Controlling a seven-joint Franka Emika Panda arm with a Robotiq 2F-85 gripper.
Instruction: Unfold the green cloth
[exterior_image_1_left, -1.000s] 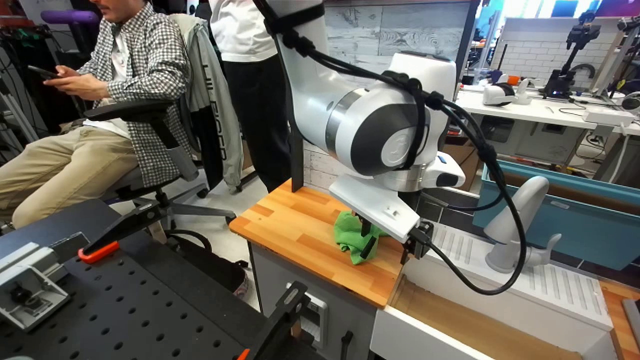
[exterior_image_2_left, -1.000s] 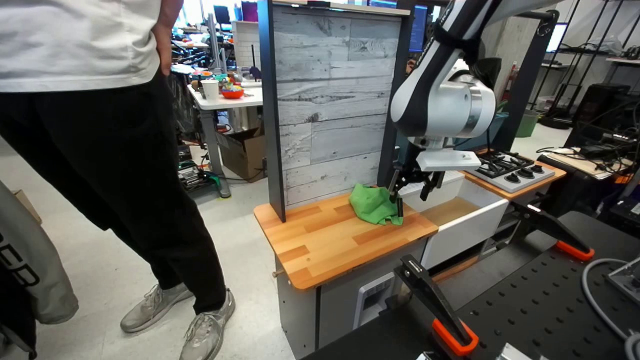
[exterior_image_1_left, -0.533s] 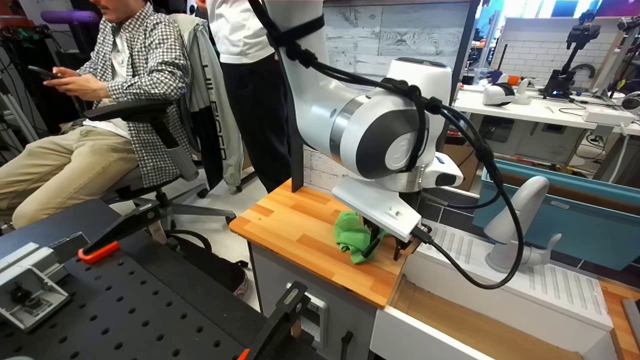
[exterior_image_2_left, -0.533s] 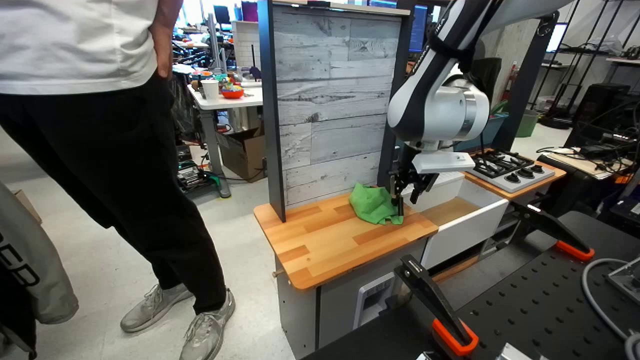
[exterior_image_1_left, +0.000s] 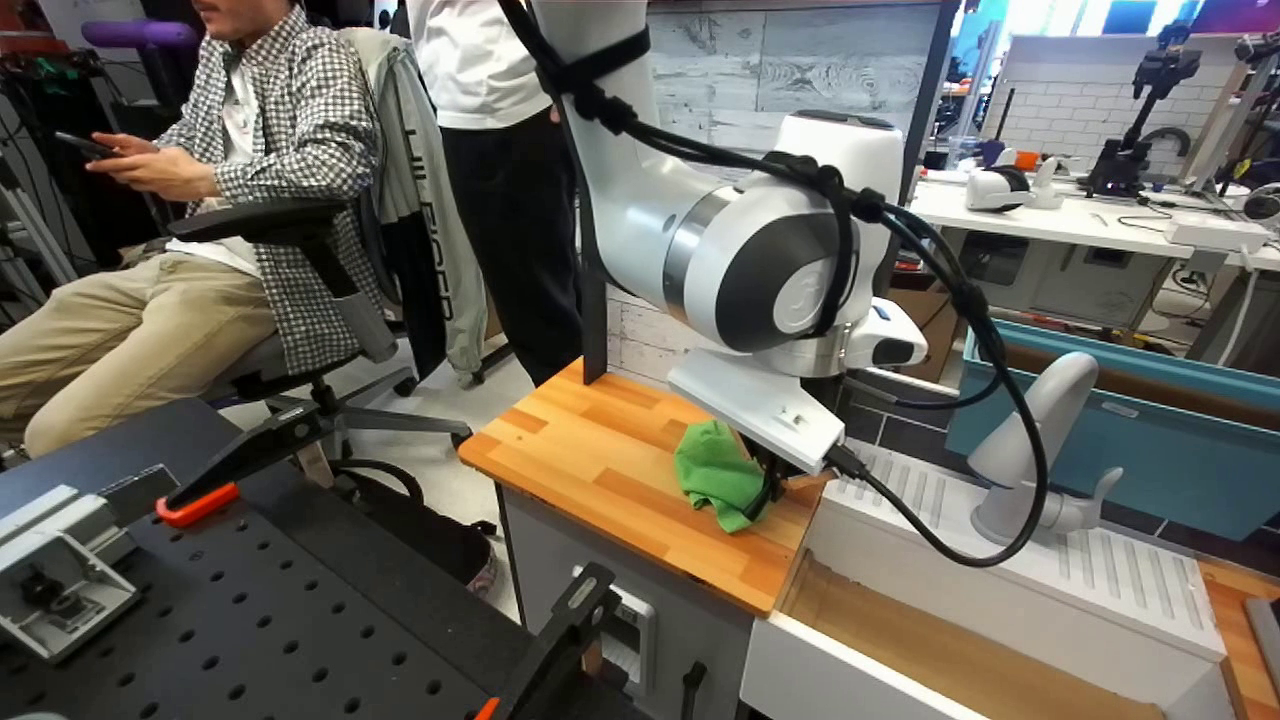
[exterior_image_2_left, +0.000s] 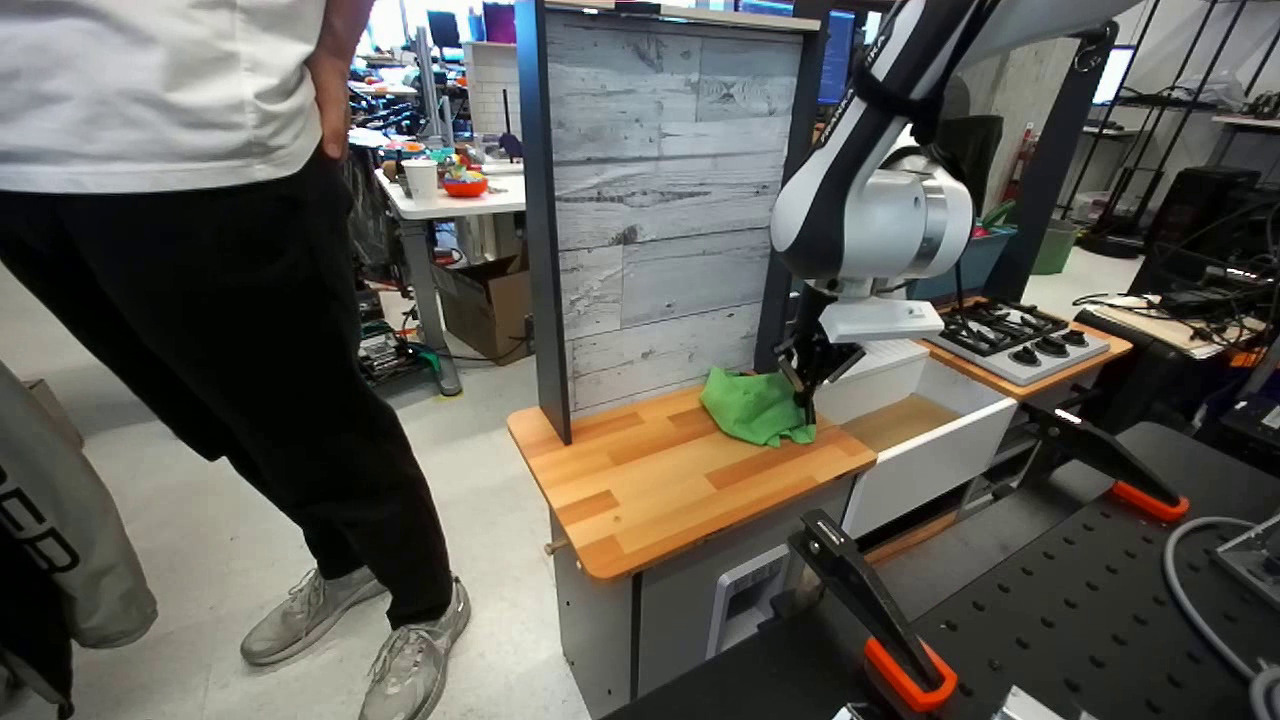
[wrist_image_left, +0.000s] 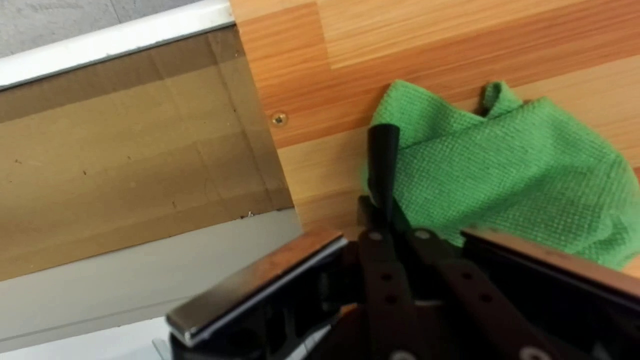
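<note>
Wrist view: the green cloth (wrist_image_left: 515, 175) lies crumpled on the wooden surface (wrist_image_left: 450, 45), near its edge, with folds doubled over one another. The tool (wrist_image_left: 383, 145) is fully closed at the cloth's side, and green shows on either side of it, so it appears to have a thin pinch of fabric; how much is hidden. The textured weave should be light, limp and hard to damage, offering good friction but no stiffness. A free edge or corner, taken in one layer, is the best hold; several layers caught together would likely drag the bundle along unopened.
</note>
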